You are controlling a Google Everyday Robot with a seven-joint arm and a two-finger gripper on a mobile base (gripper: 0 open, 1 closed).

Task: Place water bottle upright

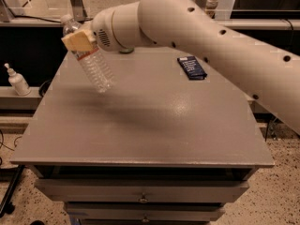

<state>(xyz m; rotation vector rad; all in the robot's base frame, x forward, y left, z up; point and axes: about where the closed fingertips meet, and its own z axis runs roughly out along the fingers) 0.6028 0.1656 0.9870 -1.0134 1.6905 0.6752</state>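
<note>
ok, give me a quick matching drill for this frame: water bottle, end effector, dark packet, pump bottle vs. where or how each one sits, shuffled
Things:
1. water bottle
2. end effector
3. dark packet
4. pump bottle

States:
A. lying flat on the far right part of the table
B. standing upright on the ledge off the table's left side
C. tilted in the air, cap up and to the left
D. clamped on the bottle's upper part, above the table's far left corner

Pairs: 1-C, 2-D, 3-A, 4-B
</note>
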